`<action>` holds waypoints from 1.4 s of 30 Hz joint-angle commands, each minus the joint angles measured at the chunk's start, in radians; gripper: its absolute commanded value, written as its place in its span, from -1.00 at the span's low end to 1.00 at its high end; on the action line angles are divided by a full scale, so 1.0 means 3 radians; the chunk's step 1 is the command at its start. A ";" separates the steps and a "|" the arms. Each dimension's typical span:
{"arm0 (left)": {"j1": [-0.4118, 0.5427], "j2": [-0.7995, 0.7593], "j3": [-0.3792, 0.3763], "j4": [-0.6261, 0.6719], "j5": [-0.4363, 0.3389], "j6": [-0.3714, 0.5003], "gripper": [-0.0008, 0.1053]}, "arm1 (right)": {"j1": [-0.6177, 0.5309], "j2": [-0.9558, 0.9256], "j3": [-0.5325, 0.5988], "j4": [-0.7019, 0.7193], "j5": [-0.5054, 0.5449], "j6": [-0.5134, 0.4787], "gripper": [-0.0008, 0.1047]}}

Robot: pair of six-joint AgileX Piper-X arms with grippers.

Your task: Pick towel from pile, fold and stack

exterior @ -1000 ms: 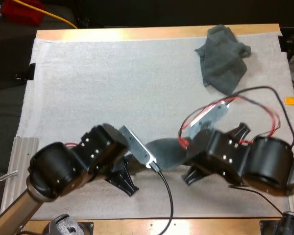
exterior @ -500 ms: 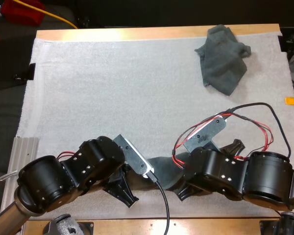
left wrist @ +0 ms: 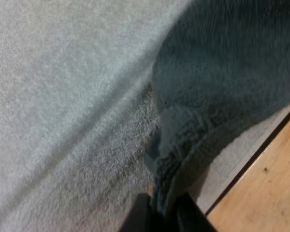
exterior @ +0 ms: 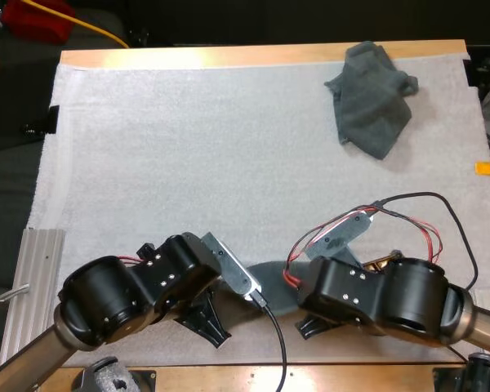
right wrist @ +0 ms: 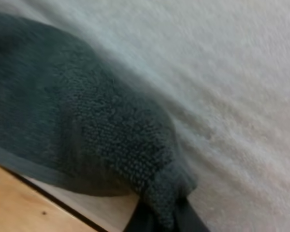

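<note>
A dark grey-green towel (exterior: 271,286) hangs in the air over the mat's front part between my two arms, mostly hidden under them. My left gripper (left wrist: 163,215) is shut on one corner of this towel (left wrist: 222,77), the cloth pinched between its fingers high above the mat. My right gripper (right wrist: 163,218) is shut on another corner of the towel (right wrist: 87,125), high above the mat's front part. A second, crumpled grey-green towel (exterior: 371,98) rests at the mat's far right.
The white mat (exterior: 188,155) covers most of the wooden table (exterior: 229,55). The table's front wooden edge (left wrist: 266,193) runs well below both grippers. A ribbed metal plate (exterior: 31,278) lies off the mat's left side.
Both arms have drawn back toward the table's front edge, carrying the held towel with them. The crumpled towel at the far right has stayed put.
</note>
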 commanded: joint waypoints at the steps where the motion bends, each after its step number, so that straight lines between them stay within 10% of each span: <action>1: 0.0002 0.0053 0.0003 0.0064 -0.0091 0.0000 -0.90 | -0.0075 -0.0011 0.0032 0.0039 0.0032 -0.0019 -0.96; 10: 0.0331 0.0354 0.0003 -0.0239 -0.0316 0.0232 -0.90 | -0.0576 0.0118 0.0090 -0.0366 0.0037 -0.0321 -0.96; 31: 0.1957 0.1184 0.0003 -0.1358 0.1119 0.0818 -0.90 | -0.1846 0.0918 0.0090 -0.1360 -0.0831 -0.0590 -0.96; 42: 0.2262 0.1553 0.0003 -0.1837 0.1532 0.0766 -0.90 | -0.2202 0.1150 0.0090 -0.1790 -0.1173 -0.0421 -0.96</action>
